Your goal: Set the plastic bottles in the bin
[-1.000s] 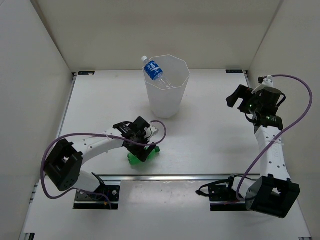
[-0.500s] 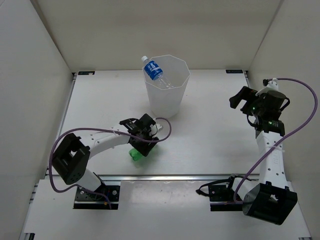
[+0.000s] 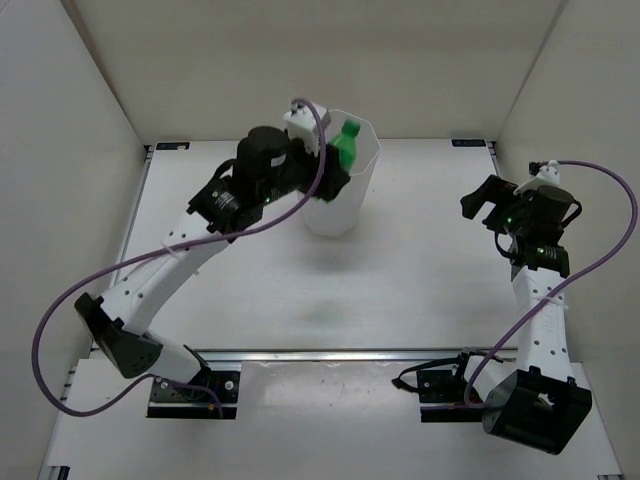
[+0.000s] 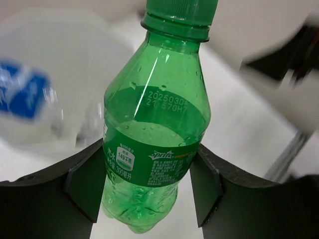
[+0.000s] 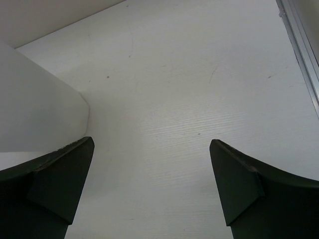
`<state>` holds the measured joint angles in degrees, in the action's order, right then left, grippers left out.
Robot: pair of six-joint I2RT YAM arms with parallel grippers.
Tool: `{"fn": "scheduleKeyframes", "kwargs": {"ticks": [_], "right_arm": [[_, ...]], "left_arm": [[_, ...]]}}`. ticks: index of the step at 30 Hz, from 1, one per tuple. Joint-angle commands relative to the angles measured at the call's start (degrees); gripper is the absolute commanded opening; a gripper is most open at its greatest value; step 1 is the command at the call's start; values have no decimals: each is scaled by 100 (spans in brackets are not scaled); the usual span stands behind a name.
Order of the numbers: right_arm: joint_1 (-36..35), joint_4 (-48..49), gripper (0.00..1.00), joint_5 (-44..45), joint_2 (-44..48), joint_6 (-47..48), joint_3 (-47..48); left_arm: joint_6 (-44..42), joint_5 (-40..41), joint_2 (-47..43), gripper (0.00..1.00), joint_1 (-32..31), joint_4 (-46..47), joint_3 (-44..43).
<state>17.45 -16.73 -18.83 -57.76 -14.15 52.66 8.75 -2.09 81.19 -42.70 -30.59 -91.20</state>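
Left jaws are pinching the all-green plastic bottle [image 4: 154,144] at its label band, one pad pressing on each side. In the left wrist view the cap is pointing to the top of the frame and the base is hanging free below the pads.

The top view is putting that bottle [image 3: 345,138] over the mouth of the tall white faceted translucent bin [image 3: 340,215]. My left arm [image 3: 180,260] is reaching across the counter [image 3: 420,270] and covering much of the bin's opening from above.

The wrist view is filling that gap. Behind the green bottle, blurred, it's showing the bin's white inside [image 4: 65,59] and a clear bottle with a blue label [image 4: 22,97] lying in it. The top view isn't showing that one.

Right jaws are spread wide, gripping nothing. The right wrist view is showing bare counter [image 5: 174,99] and the white side of the bin. The top view is showing the right arm [image 3: 535,260] standing at the right side, well apart from the bin.
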Motion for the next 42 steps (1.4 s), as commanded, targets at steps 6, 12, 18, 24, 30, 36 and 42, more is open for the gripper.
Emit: {"fn": "scheduleKeyframes", "kwargs": {"ticks": [6,12,18,24,30,36,42], "right_arm": [[-5,267,99,-104,54,-70,103],[74,152,98,-217,-87,-17,192],[39,214,99,-315,-148,9,156],[-84,83,100,-218,-306,-8,262],[-462,-409,99,802,-236,237,455],[-23,-979,99,468,-148,334,419],[-128,-1807,99,759,-622,449,710]], "left_arm": [[1217,770,2109,60,368,2232,-1619],[724,2168,2831,60,235,2647,-2383],[698,2389,2982,97,236,2496,-2499],[522,2459,2797,99,33,2190,-2744],[828,2599,2140,99,199,653,-3133],[1873,3092,244,99,1339,-1763,-687],[2394,2880,-1693,98,3574,-2661,2041]]}}
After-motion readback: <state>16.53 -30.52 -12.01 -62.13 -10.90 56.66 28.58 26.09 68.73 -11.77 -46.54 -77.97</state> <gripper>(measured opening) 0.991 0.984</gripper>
